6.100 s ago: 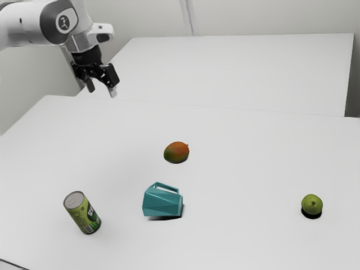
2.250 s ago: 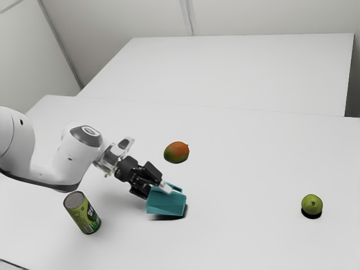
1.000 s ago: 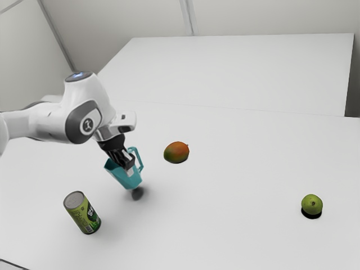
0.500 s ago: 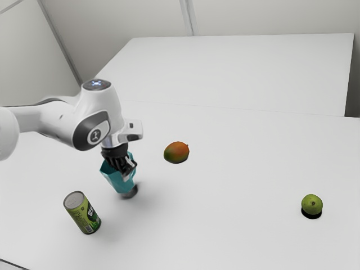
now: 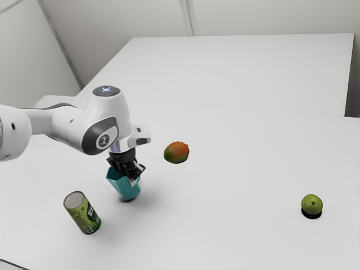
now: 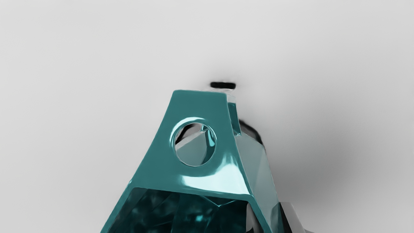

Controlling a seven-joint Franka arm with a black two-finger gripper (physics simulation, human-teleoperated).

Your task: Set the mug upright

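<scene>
- Gripper (image 5: 131, 178): clamped on wall of glossy, teal, faceted mug (image 5: 123, 186), mouth up, base close to worktop (image 5: 225, 225).
- Caution: opening with base raised or tilted may drop or topple mug.

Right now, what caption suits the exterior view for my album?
Robot's tool holds a teal mug near a green can.

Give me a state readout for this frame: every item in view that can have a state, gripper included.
Gripper: closed on the mug's wall, one finger inside, one outside.
Mug: held, mouth up, roughly upright; whether its base sits flat, I can't tell.
Green can: standing on its base.
Mango: whole, lying on the table.
Green fruit: whole, resting on the table.
</scene>
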